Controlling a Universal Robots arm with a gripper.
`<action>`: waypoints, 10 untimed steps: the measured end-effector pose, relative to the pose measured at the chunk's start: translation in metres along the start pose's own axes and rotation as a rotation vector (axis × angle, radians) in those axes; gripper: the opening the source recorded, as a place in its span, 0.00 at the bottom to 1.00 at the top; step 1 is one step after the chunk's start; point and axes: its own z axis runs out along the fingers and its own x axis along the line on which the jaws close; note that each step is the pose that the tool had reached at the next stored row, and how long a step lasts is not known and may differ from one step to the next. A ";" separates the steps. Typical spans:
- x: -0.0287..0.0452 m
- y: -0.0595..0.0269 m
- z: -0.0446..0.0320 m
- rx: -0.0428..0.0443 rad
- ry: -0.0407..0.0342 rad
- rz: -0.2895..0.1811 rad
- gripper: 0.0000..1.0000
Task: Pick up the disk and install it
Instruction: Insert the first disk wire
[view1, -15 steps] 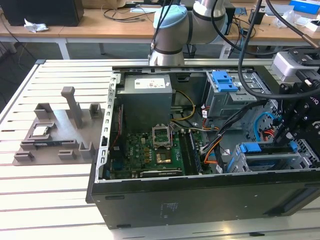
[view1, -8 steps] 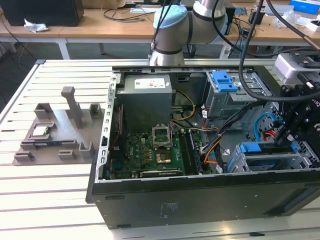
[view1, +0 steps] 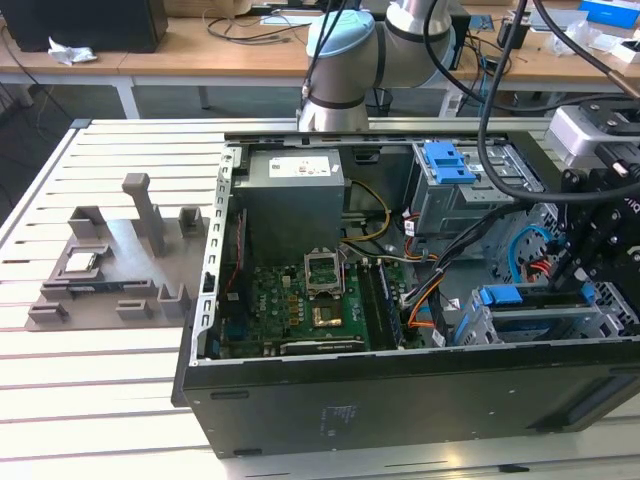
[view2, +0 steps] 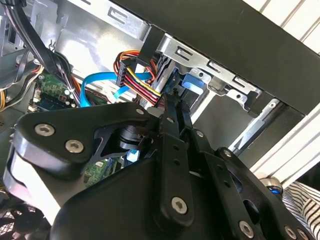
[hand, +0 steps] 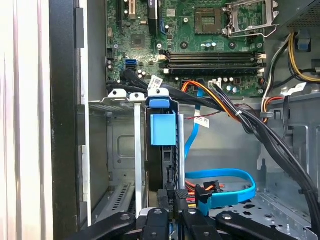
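The disk stands edge-on in a slot of the silver drive cage, with its blue plastic frame tab toward the motherboard. In the exterior view the disk's blue frame shows on the lower cage at the case's front right. My gripper is shut, its black fingers pressed together, their tips at the disk's near end. Whether the tips touch it I cannot tell. In the exterior view the gripper hangs over the right end of the case.
Black, orange and blue cables run close beside the cage. The motherboard lies in the open case. A blue bracket sits on the upper cage. A grey fixture holding a small chip lies at the exterior view's left.
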 end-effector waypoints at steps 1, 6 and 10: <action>0.0000 0.0000 -0.0001 -0.0001 -0.0078 0.000 0.17; 0.0007 0.0000 0.0026 -0.0001 -0.0099 0.000 0.17; 0.0007 -0.0001 0.0049 -0.0004 -0.0107 0.000 0.17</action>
